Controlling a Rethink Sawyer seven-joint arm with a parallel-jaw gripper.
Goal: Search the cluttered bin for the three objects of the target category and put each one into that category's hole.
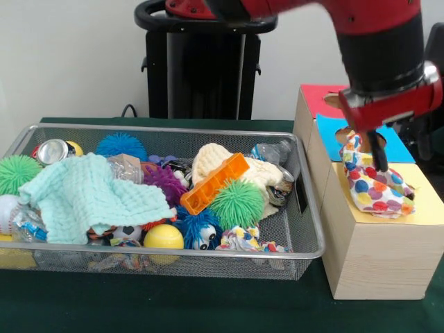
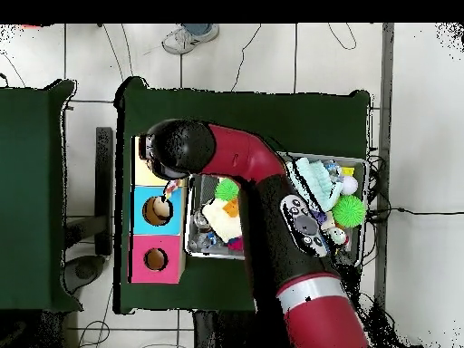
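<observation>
Right now the whole move turns on the rag (image 1: 374, 184) vs the yellow hole: in the front view the rag lies on the box top below the gripper (image 1: 374, 156) at right of frame, long axis roughly vertical, its lower end bunched on the yellow face (image 1: 427, 201) of the wooden box (image 1: 374, 263). I can't see the hole itself, the cloth covers it, so I judge it sits directly under the bundle, and the way in is basically down, not sideways.

Gripper: one dark finger (image 1: 380, 151) shows pressed against the top of the rag, and the cloth stands up tall from that point, but I read it as having let go of the rag, jaws wide. Can't see the 2nd finger.

Overhead view: arm's head (image 2: 172, 149) covers the yellow end of the box at upper left; blue hole (image 2: 159, 210) and red hole (image 2: 156, 259) both show open below it, so I'm over the right one.

Bin (image 1: 305, 208) is left of the box, just beside it. Another bright printed rag (image 1: 243, 241) lies at the bin's lower right, near the front rim. Mint cloth (image 1: 90, 198) at left is not mine.
</observation>
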